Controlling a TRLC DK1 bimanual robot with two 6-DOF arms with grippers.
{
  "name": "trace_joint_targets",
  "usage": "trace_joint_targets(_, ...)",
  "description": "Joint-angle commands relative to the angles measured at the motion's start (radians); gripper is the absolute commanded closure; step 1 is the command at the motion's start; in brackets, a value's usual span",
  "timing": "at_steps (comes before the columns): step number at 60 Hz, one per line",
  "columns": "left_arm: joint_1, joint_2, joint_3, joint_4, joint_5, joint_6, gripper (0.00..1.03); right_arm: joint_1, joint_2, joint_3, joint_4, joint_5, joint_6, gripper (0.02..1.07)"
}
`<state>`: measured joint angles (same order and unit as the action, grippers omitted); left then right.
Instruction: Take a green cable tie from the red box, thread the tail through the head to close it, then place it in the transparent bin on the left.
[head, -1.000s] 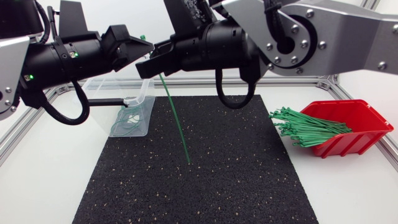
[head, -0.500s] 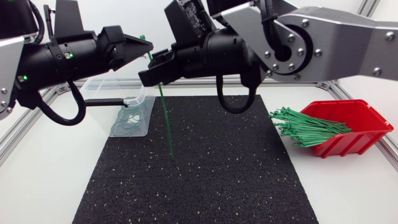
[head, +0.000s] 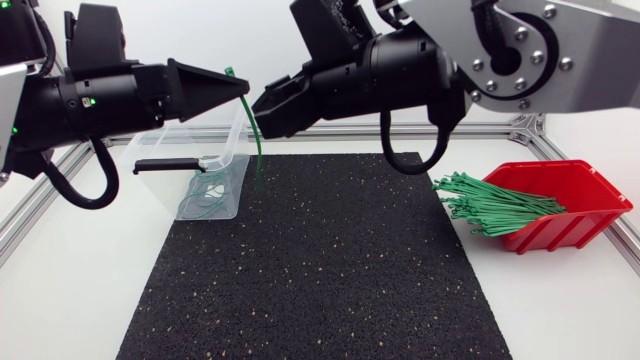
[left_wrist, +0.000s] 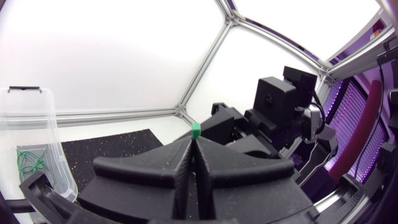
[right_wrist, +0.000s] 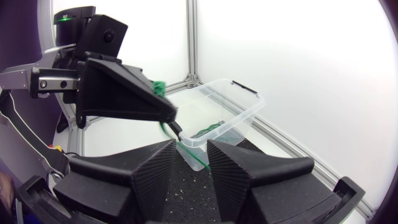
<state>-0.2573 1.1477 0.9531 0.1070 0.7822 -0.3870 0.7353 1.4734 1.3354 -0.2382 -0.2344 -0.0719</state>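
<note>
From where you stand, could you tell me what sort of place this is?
Probably a robot test bench in a lab: my left arm and right arm hang over a black mat on a white table, with a red box of green cable ties and a transparent bin set out.

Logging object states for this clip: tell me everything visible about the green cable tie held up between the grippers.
The cable tie is a thin, bright green plastic strap, not looped. Its small square head pokes out past the tips of the left gripper, whose fingers are shut on it. From there the strap bends and hangs down past the right gripper, by its parted fingers; whether they touch it is unclear. The free tail dangles above the black mat, beside the transparent bin.
</note>
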Motion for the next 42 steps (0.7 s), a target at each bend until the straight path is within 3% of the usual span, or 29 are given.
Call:
trace_joint_targets(1, 0.023, -0.025, -0.045, -0.040, 0.038, 0.068, 0.99, -0.030, -0.021, -0.022, -0.012, 0.004, -0.060, 0.64)
trace_joint_targets(15, 0.056, -0.045, -0.036, -0.158, 0.094, 0.178, 1.00, -0.056, -0.087, -0.105, -0.029, -0.014, -0.140, 0.64)
trace_joint_targets(31, 0.044, -0.055, -0.027, -0.256, 0.196, 0.258, 1.00, -0.086, -0.147, -0.189, -0.078, 0.012, -0.261, 0.49)
trace_joint_targets(42, 0.050, -0.039, -0.025, -0.263, 0.276, 0.289, 1.00, -0.086, -0.174, -0.255, -0.107, 0.040, -0.324, 0.31)
